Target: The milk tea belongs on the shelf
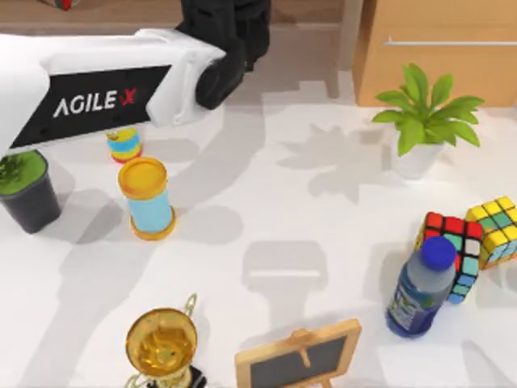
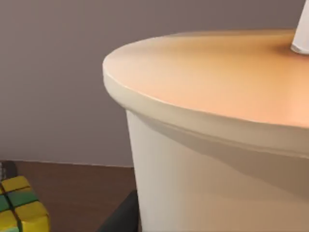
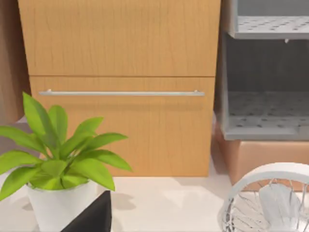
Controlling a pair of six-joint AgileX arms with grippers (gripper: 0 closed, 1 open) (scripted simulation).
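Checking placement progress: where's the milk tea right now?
The milk tea sits close before the left hand's wrist camera, above a brown shelf board, a colour cube beside it.

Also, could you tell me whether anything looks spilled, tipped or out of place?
Nothing stands out. The milk tea, at the left gripper by the shelf, is level, lid on. On the table, the blue can, trophy and plant stand upright; no spill. The right gripper faces the cabinet.
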